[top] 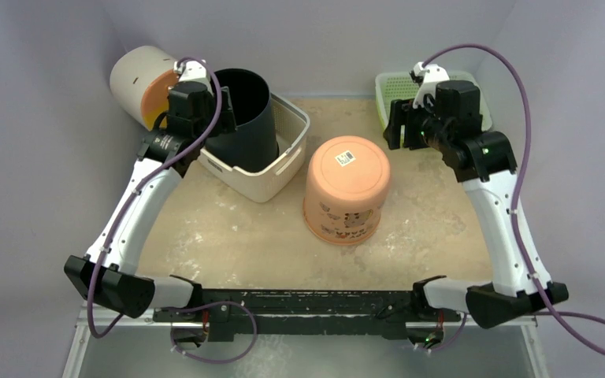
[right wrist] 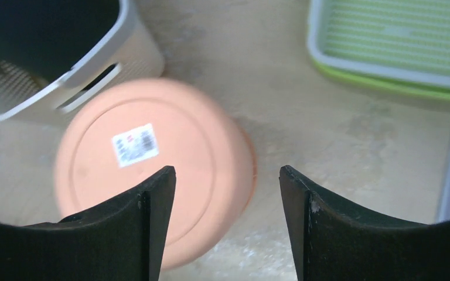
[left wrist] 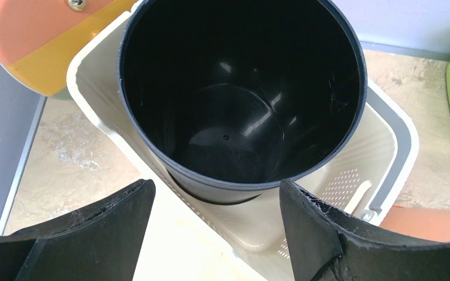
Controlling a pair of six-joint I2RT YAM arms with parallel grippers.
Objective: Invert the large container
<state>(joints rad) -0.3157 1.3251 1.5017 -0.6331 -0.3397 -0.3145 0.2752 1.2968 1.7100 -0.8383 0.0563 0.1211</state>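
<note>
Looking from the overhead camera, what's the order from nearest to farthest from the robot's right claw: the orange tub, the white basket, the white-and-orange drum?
From the right claw:
1. Orange tub, bottom-up at mid-table, just left of and below the claw.
2. White basket, left of centre, beyond the tub.
3. White-and-orange drum, on its side in the far back left corner.

Even, diffuse light; shadows soft. Glints noted inside glossy black plastic bucket (left wrist: 228,134); round peach plastic container (right wrist: 176,129) rendered blurred.
</note>
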